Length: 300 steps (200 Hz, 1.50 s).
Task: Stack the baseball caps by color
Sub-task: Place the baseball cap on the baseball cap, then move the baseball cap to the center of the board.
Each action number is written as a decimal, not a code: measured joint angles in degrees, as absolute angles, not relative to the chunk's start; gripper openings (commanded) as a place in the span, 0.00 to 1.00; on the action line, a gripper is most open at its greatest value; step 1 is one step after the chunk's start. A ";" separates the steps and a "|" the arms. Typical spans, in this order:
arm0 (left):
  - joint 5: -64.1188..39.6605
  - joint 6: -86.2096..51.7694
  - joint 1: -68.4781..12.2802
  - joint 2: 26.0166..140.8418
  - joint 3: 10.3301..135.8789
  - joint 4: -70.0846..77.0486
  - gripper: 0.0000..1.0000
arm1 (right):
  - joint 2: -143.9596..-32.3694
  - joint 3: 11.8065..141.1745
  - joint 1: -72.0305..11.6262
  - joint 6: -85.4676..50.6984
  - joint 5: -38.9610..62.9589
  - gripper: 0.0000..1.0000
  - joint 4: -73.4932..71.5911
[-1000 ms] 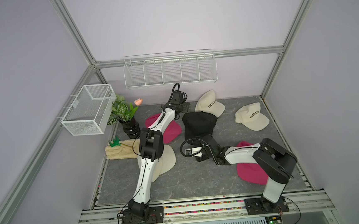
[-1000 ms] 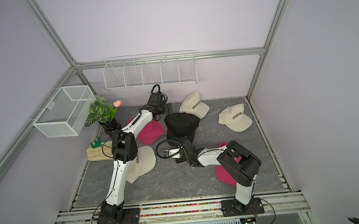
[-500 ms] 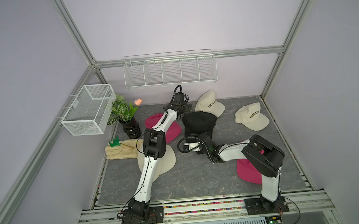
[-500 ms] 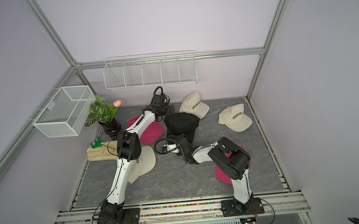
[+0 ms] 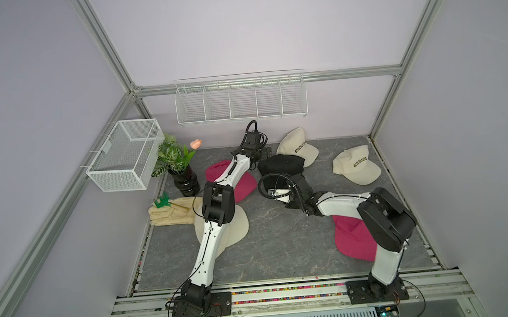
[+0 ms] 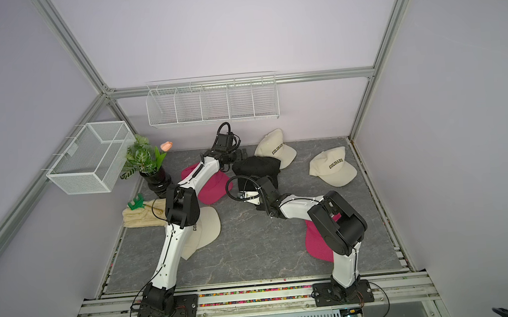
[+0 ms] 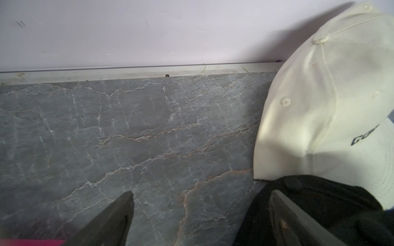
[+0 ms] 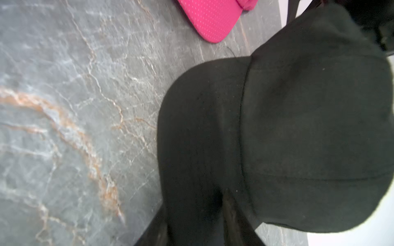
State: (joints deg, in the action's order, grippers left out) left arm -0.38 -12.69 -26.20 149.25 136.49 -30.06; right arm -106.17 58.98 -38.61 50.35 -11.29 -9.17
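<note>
While the left gripper (image 7: 201, 192) hangs at the back of the gray marbled table (image 5: 283, 249) with its jaws spread wide, one finger over bare surface and one over the edge of the black cap (image 5: 280, 165), the right gripper (image 8: 194, 204) grips that cap's brim, a finger on each side and the fabric pinched between them. The black cap sits mid-table toward the back. It touches the back cream cap (image 5: 294, 147), whose "COLORADO" lettering faces up. Whether more black caps lie beneath it I cannot tell.

A second cream cap (image 5: 354, 166) rests apart from these, on the side of the right arm (image 5: 341, 203). A third cream cap (image 5: 236, 224) lies nearer the front, partly under the left arm (image 5: 212, 238). One pink cap (image 5: 242, 181) lies under that same arm, just beside the black cap. The other pink cap (image 5: 353, 238) lies beneath the right arm's elbow. Every cap in view lies on the table.

A black vase (image 5: 185, 182) in the back corner on the left arm's side holds a leafy plant (image 5: 171, 155) and a peach tulip (image 5: 196, 143). Just in front of it a folded cream towel (image 5: 171, 215) carries a green toy (image 5: 161, 201). A white mesh basket (image 5: 119, 174) hangs on the side wall above the vase. A white wire rack (image 5: 240, 105), split into five compartments, hangs on the back wall above the caps.
</note>
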 measured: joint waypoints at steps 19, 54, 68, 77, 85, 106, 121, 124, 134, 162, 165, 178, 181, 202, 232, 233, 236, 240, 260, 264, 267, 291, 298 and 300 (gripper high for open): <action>-0.08 -12.10 -26.20 148.42 135.70 -30.70 1.00 | -106.83 60.12 -38.52 50.13 -10.55 0.36 -7.44; 2.22 -11.81 -25.76 143.68 132.31 -33.65 1.00 | -106.98 60.16 -38.48 50.13 -9.98 0.38 -6.22; 3.79 -12.47 -25.06 140.51 130.21 -34.83 1.00 | -106.98 60.18 -38.48 50.13 -9.74 0.40 -6.02; 4.84 -13.26 -24.36 138.21 128.84 -35.59 1.00 | -106.98 60.25 -38.44 50.04 -9.52 0.43 -5.78; 5.61 -13.85 -23.68 136.16 127.52 -35.90 1.00 | -106.98 60.29 -38.44 49.87 -9.34 0.47 -5.32; 7.25 -15.16 -21.58 130.58 123.61 -36.29 1.00 | -106.98 60.36 -38.44 48.84 -9.17 0.61 -4.12; 8.03 -15.88 -20.27 126.72 119.87 -36.03 1.00 | -106.96 60.47 -38.35 47.66 -9.10 0.74 -4.08; 8.10 -16.05 -20.12 125.99 119.07 -35.86 1.00 | -106.96 60.53 -38.35 47.16 -9.10 0.76 -4.05; 8.38 -16.49 -19.75 123.48 115.79 -35.24 1.00 | -106.87 60.62 -38.33 45.89 -9.10 0.81 -4.14; 8.16 -17.65 -20.10 119.11 107.74 -32.88 1.00 | -104.92 60.58 -38.26 40.77 -9.06 0.89 -4.62; 8.01 -17.74 -20.18 119.04 107.33 -32.77 1.00 | -104.49 60.51 -38.24 40.18 -9.15 0.89 -4.89; 7.05 -17.98 -20.40 119.24 106.19 -32.45 1.00 | -102.15 59.99 -38.09 36.38 -9.32 0.89 -6.24; 6.70 -18.00 -20.45 119.39 106.13 -32.45 1.00 | -101.54 59.86 -38.00 35.27 -9.34 0.89 -6.55; 3.44 -19.00 -20.53 120.36 106.13 -32.18 1.00 | -97.56 59.59 -36.25 25.56 -9.39 0.89 -7.77; -0.82 -22.48 -20.53 121.45 104.64 -29.17 1.00 | -95.59 59.66 -29.39 7.29 -5.65 0.89 -7.73; -0.95 -22.55 -20.53 121.47 104.57 -29.06 1.00 | -95.61 59.66 -28.93 6.26 -5.37 0.89 -7.73; -1.26 -22.85 -20.53 121.56 104.25 -28.84 1.00 | -95.68 59.66 -28.14 4.71 -4.69 0.89 -7.60; -1.87 -23.44 -20.53 121.71 103.61 -28.18 1.00 | -95.81 59.66 -27.09 2.39 -3.64 0.89 -7.53; -4.10 -25.32 -20.53 122.23 100.16 -25.71 1.00 | -97.12 59.64 -22.41 -7.84 1.74 0.89 -7.84; -4.32 -25.61 -20.53 122.30 99.42 -25.43 1.00 | -97.41 59.64 -21.89 -9.26 2.55 0.89 -7.99; -4.38 -25.82 -20.53 122.37 98.91 -25.19 1.00 | -97.73 59.64 -21.47 -10.31 3.22 0.89 -8.12; -3.64 -27.05 -20.45 122.85 95.72 -24.16 1.00 | -100.64 59.66 -19.94 -16.78 8.03 0.89 -9.17; -3.42 -27.46 -20.29 122.91 94.85 -23.68 1.00 | -101.51 59.66 -19.77 -17.89 9.08 0.89 -9.39; -3.36 -27.51 -20.23 122.91 94.56 -23.46 1.00 | -101.82 59.66 -19.68 -18.20 9.41 0.89 -9.45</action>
State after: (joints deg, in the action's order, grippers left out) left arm -3.36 -27.51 -20.23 122.91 94.56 -23.46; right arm -101.82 59.66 -19.68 -18.20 9.41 -9.45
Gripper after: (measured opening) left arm 0.992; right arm 0.892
